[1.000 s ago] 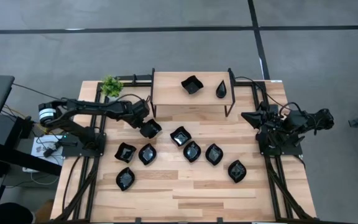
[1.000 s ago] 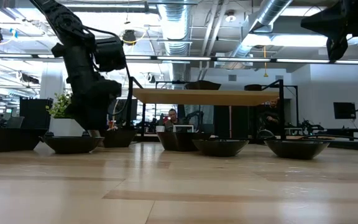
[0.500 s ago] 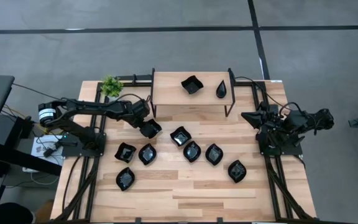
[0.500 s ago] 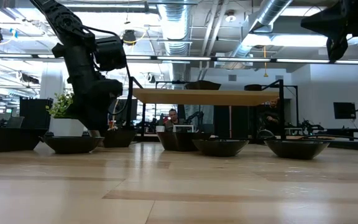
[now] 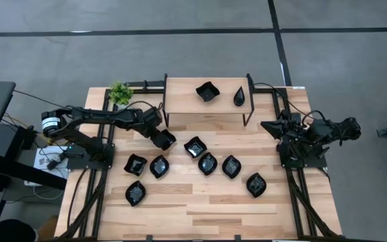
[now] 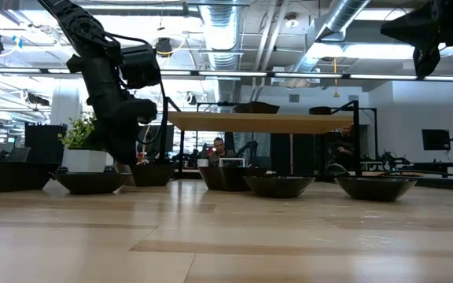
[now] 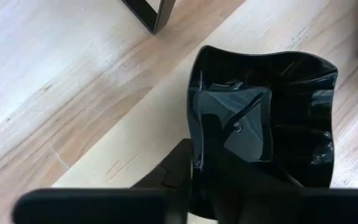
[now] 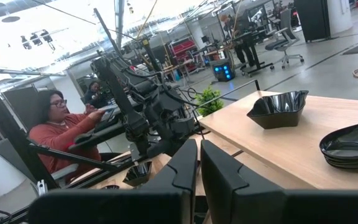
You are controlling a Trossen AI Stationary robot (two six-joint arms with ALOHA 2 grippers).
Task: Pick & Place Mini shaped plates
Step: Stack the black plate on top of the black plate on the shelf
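Several glossy black mini shaped plates lie on the wooden table. My left gripper is down at the wavy-edged square plate beside the shelf's left leg. In the left wrist view the gripper is shut on the near rim of that plate, one finger inside and one outside. The plate still looks to be resting on the wood. In the low view this gripper hangs low at the left. My right gripper waits shut at the table's right edge, holding nothing.
A raised wooden shelf at the back carries a wavy square plate and a teardrop plate. A small green plant stands at the back left. A person in red sits beyond the table.
The left gripper's fingers have closed onto the rim of the wavy square plate. The arm has barely shifted, and the right arm has stayed still.
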